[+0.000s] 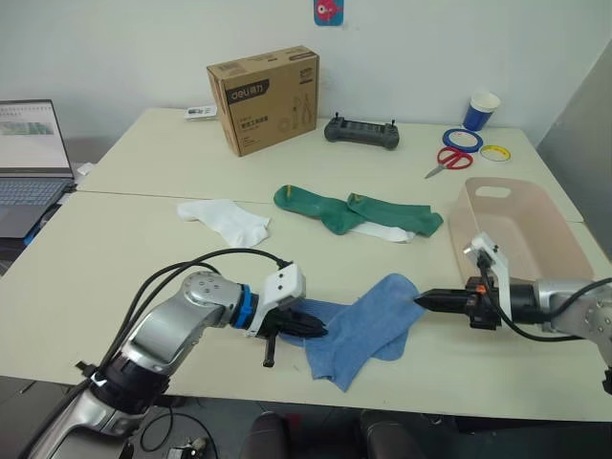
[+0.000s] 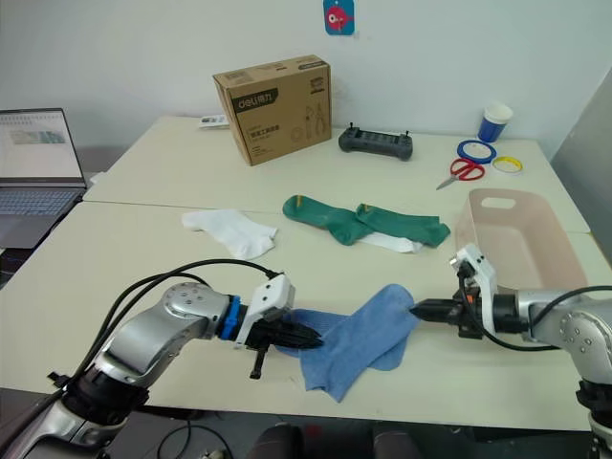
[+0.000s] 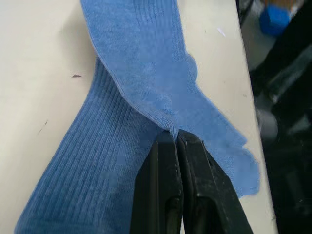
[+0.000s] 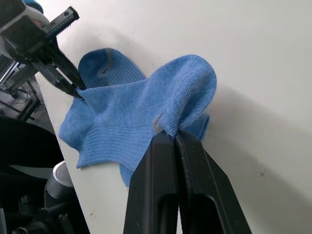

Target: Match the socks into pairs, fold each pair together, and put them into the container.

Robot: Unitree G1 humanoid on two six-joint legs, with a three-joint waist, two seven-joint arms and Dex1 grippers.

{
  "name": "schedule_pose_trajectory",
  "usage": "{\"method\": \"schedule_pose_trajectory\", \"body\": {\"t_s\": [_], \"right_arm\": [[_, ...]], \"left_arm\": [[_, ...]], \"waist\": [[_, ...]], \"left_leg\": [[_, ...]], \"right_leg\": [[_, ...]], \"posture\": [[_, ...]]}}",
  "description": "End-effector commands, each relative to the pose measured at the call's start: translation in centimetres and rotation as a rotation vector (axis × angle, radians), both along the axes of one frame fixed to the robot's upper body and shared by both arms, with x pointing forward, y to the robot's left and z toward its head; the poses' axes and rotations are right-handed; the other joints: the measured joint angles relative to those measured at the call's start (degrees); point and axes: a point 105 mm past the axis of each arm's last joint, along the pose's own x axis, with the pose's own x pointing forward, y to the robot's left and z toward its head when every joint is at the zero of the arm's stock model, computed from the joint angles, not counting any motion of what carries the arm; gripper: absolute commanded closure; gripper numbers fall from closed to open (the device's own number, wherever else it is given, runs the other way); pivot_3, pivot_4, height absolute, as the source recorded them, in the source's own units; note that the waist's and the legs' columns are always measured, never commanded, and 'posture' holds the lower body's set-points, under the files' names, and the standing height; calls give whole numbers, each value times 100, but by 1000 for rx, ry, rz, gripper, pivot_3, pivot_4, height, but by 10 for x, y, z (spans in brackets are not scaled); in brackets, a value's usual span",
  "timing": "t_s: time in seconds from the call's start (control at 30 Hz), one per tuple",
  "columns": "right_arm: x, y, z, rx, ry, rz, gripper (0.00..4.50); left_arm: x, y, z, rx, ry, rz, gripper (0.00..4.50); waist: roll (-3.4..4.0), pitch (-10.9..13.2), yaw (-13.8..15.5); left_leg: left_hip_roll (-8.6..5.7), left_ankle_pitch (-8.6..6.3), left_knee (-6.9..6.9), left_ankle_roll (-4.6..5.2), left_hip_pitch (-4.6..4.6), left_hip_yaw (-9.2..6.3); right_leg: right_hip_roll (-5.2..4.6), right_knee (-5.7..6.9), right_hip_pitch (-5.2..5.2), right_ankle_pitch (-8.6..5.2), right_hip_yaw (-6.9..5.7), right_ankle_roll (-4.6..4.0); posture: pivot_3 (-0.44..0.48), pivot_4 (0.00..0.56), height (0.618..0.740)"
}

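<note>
The lower blue sock (image 3: 92, 175) runs off the picture's edge beside the left gripper (image 3: 176, 138) — its toe unseen. Beyond the right gripper (image 1: 421, 300), a white sock (image 1: 382, 232) lies mostly hidden under the green socks (image 1: 359, 212).
</note>
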Motion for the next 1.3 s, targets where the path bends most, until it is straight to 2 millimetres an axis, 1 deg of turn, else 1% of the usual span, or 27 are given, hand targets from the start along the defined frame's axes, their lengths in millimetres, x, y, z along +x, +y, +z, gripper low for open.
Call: {"method": "schedule_pose_trajectory", "body": {"t_s": [0.03,0.2,0.27,0.4,0.47,0.5,0.53,0.6,0.7,0.73,0.8,0.83,0.87,0.9,0.93,1.0,1.07,1.17,1.23,1.3], "right_arm": [[11,14,7,25,-27,25,4469],[35,41,-3,-26,-27,74,4469],[46,50,-3,-31,-31,84,4469],[61,57,-8,-70,-61,92,4469],[67,60,-8,-63,-86,86,4016],[69,61,-7,-50,-92,79,3772],[70,61,-4,-36,-100,80,3438],[69,58,2,-13,-121,75,2793],[63,46,11,1,-152,68,1770],[58,44,14,7,-173,85,1395],[38,40,15,26,-150,140,705],[28,40,13,25,-134,172,690],[22,39,12,23,-122,191,690],[12,38,5,10,-95,215,690],[5,37,0,1,-75,230,690],[-11,36,-22,-30,-7,227,690],[-21,38,-34,-28,35,223,690],[-32,46,-46,-23,106,211,690],[-34,49,-51,-35,122,201,690],[-38,52,-56,-21,164,197,690]], "left_arm": [[-13,-2,15,-74,58,30,4500],[-16,-2,8,-152,219,189,4500],[-16,-4,4,-165,248,232,4500],[-21,-2,-9,-117,267,274,4500],[-26,3,-15,-93,254,282,4500],[-28,5,-16,-89,248,281,4077],[-28,7,-15,-85,242,284,3859],[-24,14,-10,-87,219,295,3262],[-17,25,3,-87,172,281,2339],[-15,29,6,-77,150,268,2008],[-2,35,16,-79,90,250,1361],[5,36,19,-82,66,248,1112],[10,37,21,-85,51,247,782],[23,38,21,-78,19,262,503],[32,38,21,-70,-3,272,503],[62,30,22,-56,-71,288,503],[82,22,20,-45,-109,290,503],[102,7,12,-20,-126,267,503],[109,2,10,-21,-124,258,503],[115,-5,2,4,-112,250,503]], "waist": [[0,0,-45],[0,0,-84],[-1,0,-83],[0,0,-79],[-1,0,-78],[0,0,-79],[0,0,-78],[0,1,-69],[0,1,-47],[0,1,-41],[0,1,-18],[0,1,-1],[0,1,9],[0,1,10],[1,0,13],[-2,0,40],[-2,-1,64],[-2,-1,48],[-2,-1,14],[-2,-1,3]], "left_leg": [[0,0,0,0,0,-2],[-2,0,2,0,-1,-4],[-3,0,3,0,-2,-4],[-2,0,2,0,-1,-7],[-3,0,-1,0,-2,-7],[-2,0,-2,0,-2,-5],[-3,0,-3,0,-2,-4],[-3,0,-4,0,-4,-3],[-3,0,-4,-1,-6,-3],[-3,0,-3,-1,-7,-4],[-4,0,-4,-1,-7,1],[-4,0,-4,-1,-7,1],[-5,0,-6,-1,-8,2],[-4,0,-6,-1,-8,3],[-3,0,-6,-1,-8,3],[-5,0,-7,0,-7,3],[-6,0,-4,0,-8,-1],[-9,0,2,0,-18,6],[-9,0,3,0,-24,7],[-8,0,2,0,-31,3]], "right_leg": [[1,0,0,0,-2,0],[-1,0,1,1,-3,2],[-1,0,0,1,-3,2],[0,0,0,2,-6,2],[0,-1,0,1,-6,0],[0,-2,-2,1,-4,0],[-1,-2,-3,1,-1,-1],[-1,-2,-8,1,-2,-2],[-1,0,-10,1,-4,-1],[-2,0,-10,1,-5,-1],[-3,-1,-14,0,-3,-2],[-3,-2,-13,-1,-4,-3],[-3,-2,-14,-2,-4,-4],[-2,-2,-16,-2,-3,-4],[-2,-2,-16,-2,-2,-4],[-1,-2,-15,-2,-3,-4],[0,-2,-12,-1,-7,-3],[0,-2,-19,3,6,3],[1,-2,-25,4,8,4],[3,-1,-32,5,7,6]], "posture": [[0,150,740],[0,150,740],[0,150,740],[0,150,740],[0,150,740],[0,150,740],[0,150,740],[0,150,740],[0,150,740],[0,150,740],[0,150,740],[0,150,740],[0,150,740],[0,150,740],[0,150,740],[0,150,740],[0,150,740],[0,150,740],[0,150,740],[0,150,740]]}}
